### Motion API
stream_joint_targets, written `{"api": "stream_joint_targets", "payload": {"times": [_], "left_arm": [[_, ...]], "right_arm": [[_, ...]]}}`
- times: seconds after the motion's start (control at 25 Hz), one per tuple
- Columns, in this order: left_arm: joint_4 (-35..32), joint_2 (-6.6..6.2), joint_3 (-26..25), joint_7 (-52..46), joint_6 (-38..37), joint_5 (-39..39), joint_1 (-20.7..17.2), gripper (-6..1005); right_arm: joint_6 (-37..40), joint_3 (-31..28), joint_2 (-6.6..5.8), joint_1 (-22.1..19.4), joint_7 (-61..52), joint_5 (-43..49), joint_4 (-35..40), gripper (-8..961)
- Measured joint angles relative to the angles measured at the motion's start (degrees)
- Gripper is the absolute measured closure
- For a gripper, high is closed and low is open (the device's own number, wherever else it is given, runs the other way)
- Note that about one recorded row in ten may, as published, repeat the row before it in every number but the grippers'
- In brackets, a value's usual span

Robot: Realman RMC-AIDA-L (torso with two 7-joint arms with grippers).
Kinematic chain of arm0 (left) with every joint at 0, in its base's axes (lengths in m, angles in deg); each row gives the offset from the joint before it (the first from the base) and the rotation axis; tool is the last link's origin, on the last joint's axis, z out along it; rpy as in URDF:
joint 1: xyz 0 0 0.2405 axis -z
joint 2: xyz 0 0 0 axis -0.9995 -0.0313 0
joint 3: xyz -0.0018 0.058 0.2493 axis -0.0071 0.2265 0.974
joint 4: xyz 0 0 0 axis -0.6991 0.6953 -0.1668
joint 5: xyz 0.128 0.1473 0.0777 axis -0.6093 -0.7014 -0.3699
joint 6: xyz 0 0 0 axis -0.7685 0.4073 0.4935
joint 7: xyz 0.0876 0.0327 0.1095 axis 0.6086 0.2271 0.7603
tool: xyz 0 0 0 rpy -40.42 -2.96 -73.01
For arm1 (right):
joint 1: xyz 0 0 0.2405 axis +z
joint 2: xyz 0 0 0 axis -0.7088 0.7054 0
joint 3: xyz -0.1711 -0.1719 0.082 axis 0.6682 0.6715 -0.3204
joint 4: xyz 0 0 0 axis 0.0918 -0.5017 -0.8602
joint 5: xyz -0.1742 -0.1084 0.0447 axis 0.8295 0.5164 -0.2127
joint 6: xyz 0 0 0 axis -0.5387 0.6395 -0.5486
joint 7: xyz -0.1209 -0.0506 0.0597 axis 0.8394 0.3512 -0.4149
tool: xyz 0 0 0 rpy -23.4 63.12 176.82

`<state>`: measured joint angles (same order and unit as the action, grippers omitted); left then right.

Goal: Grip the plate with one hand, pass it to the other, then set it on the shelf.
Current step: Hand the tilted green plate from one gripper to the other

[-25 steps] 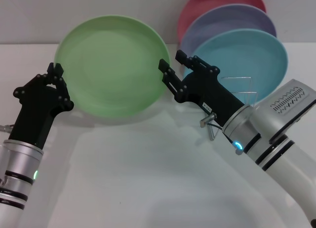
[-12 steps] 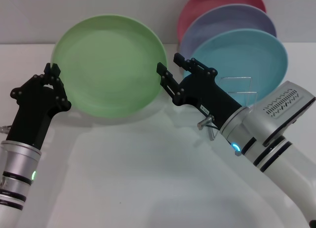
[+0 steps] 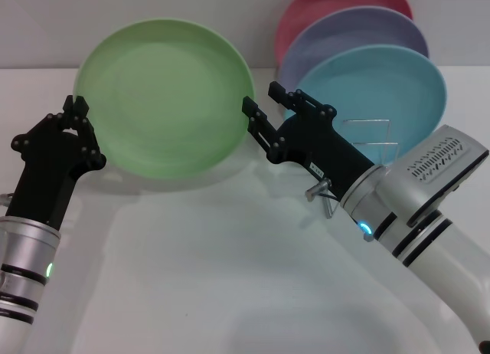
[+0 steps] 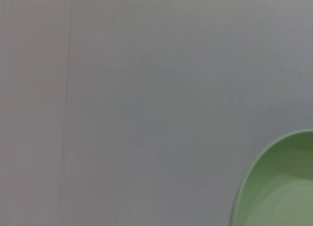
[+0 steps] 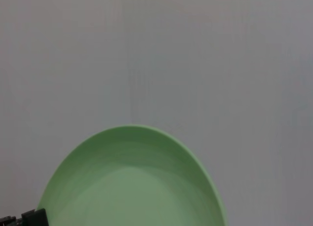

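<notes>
White table (image 3: pixel 230 293): green plate (image 3: pixel 164 97) clamped by left gripper (image 3: pixel 76 113), right gripper (image 3: pixel 264 113) apart; rack (image 3: pixel 371 136) w/ 3 plates.

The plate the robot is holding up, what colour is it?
Light green plate; clearest in the head view.

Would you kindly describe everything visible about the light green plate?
The light green plate is round, shallow and smooth, plastic-looking, with a raised rim. It is held off the white table, tilted so its concave face looks toward the head camera. The left gripper pinches its left edge; the right gripper stands open at its right edge. Nothing lies in it.
</notes>
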<state>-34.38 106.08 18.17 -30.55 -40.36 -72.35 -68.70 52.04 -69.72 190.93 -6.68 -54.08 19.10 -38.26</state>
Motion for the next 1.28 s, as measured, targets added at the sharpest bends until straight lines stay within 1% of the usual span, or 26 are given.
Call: {"api": "stream_joint_targets", "payload": {"times": [0.92, 1.28], "left_arm": [[0.0, 0.0, 0.0, 0.2, 0.3, 0.0, 0.1, 968], [1.5, 0.0, 0.1, 4.9, 0.1, 0.1, -0.6, 968]], "right_arm": [[-0.1, -0.1, 0.0, 0.8, 0.0, 0.0, 0.1, 489], [-1.9, -1.0, 0.0, 1.3, 0.0, 0.0, 0.6, 490]]}}
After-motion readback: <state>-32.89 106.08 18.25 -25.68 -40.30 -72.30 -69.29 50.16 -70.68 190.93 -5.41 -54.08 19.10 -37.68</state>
